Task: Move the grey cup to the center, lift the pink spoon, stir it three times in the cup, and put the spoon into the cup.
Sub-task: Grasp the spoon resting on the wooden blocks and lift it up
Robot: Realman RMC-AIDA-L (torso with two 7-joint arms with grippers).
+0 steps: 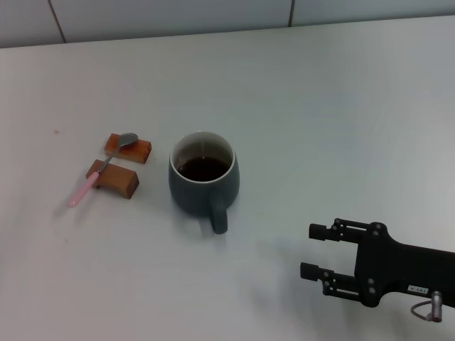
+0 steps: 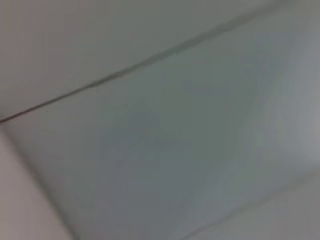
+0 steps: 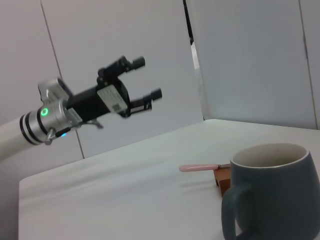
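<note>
Looking across from the right wrist view, only that camera showed the left gripper (image 3: 145,77), raised well above the table (image 1: 320,106), fingers apart and empty. The right gripper (image 1: 314,251) hovered open near the grey cup (image 1: 203,180), whose handle pointed toward the robot. The pink spoon (image 1: 103,168) lay across two wooden blocks (image 1: 121,165), bowl away from the robot.

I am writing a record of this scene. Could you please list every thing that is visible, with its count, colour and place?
grey cup: one, dark blue-grey with white inside, holding dark liquid, middle of the table, handle toward the robot.
pink spoon: one, silver bowl and pink handle, lying across the two blocks, left of the cup.
wooden blocks: two, brown, left of the cup.
table: one, white.
right gripper: one, black, open, low over the table, right of the cup.
left gripper: one, black, open, raised above the table.
</note>
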